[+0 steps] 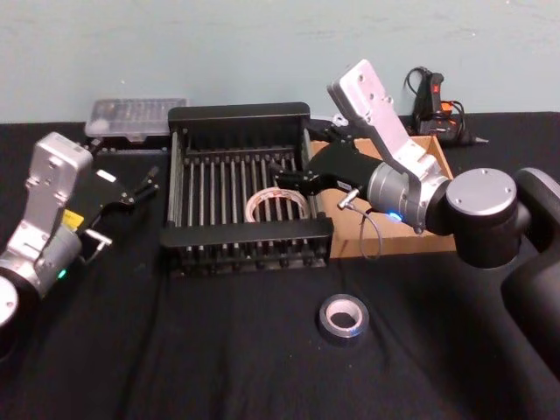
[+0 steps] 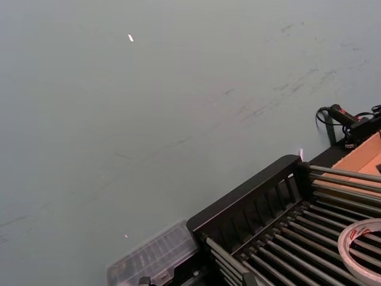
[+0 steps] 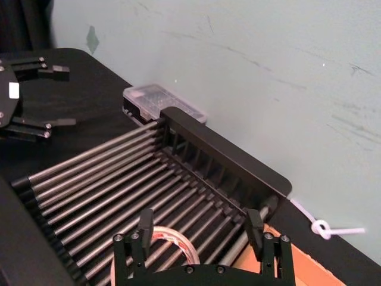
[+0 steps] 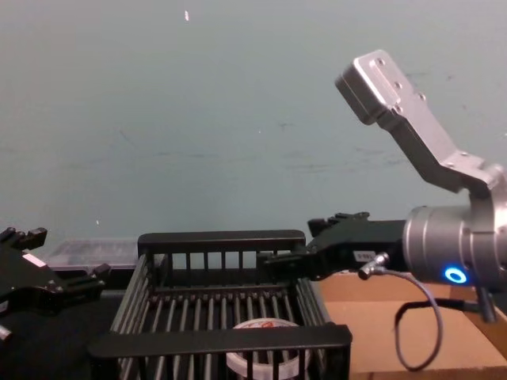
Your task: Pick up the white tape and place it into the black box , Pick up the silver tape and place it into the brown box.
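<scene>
Silver tape (image 1: 342, 317) flat, hollow centre upward

The black box (image 1: 236, 234) looks like matt black plastic at its thick rim, while its bars catch the light with a dull metallic sheen. The brown box (image 1: 436, 162) is plain matt cardboard. The white tape (image 1: 278, 206) has a smooth, faintly glossy face; the silver tape (image 1: 343, 317) is dull grey with a soft sheen. A matt black cloth covers the worktop (image 1: 219, 350). The right gripper (image 3: 202, 229) is matt black, its arm brushed silver metal.
</scene>
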